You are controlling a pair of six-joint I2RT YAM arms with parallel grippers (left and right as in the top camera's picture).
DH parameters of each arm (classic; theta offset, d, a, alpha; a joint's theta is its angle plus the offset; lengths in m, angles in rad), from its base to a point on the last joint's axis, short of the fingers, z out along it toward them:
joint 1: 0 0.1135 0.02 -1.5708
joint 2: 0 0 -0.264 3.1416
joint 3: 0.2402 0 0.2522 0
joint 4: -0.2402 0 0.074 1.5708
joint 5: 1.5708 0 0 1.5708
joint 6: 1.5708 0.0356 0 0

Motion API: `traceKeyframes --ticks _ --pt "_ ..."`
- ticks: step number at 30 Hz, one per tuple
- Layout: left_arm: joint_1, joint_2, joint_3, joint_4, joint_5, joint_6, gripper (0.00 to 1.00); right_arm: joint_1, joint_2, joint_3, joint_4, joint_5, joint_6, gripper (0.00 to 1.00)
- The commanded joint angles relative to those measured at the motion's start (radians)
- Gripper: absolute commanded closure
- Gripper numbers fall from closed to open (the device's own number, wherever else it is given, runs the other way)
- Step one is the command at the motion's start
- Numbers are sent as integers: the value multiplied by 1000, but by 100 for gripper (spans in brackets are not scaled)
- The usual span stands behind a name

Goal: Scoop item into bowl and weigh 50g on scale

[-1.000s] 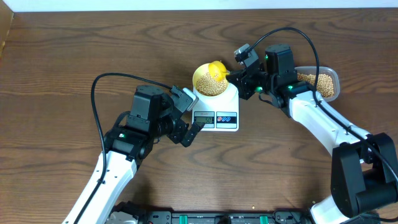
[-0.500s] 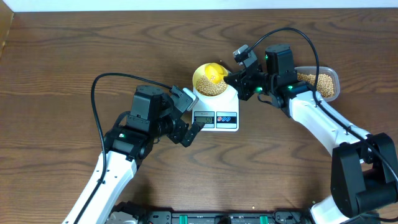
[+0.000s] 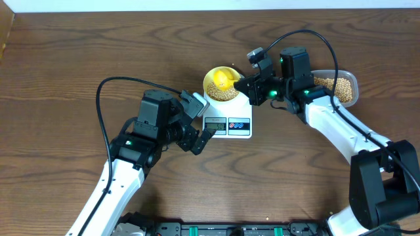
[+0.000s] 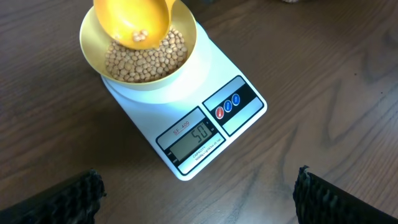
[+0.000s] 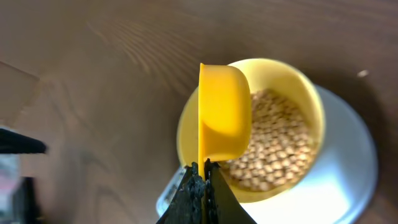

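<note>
The pale-yellow bowl (image 3: 220, 85) sits on the white scale (image 3: 230, 115) and holds tan beans (image 4: 146, 56). The scale display (image 4: 198, 138) reads about 50. My right gripper (image 5: 204, 180) is shut on the handle of a yellow scoop (image 5: 224, 118), tipped on its side over the bowl (image 5: 280, 124); a few beans remain in the scoop (image 4: 134, 22). My left gripper (image 4: 196, 193) is open and empty, well above the table just in front of the scale (image 4: 186, 124).
A clear plastic tub (image 3: 336, 88) of beans stands at the right behind the right arm. The brown wooden table (image 3: 65, 78) extends all around.
The scoop has tipped further over the bowl and emptied most of its beans into it. The left arm has not moved.
</note>
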Motion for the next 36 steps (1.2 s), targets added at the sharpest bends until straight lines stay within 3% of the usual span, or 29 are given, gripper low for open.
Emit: traceKeyframes --ticks 1,18,27,36 --pt "3 6 -11 -3 10 21 0 -24 -19 17 0 -129 143 99" --pt "3 6 -11 -3 10 21 0 -221 -146 17 -33 -200 210 99" --pt "3 6 -11 -3 10 21 0 -347 -302 17 -348 -10 21 99" --pt "3 6 -11 -3 10 21 0 -461 -398 17 -485 75 -64 99"
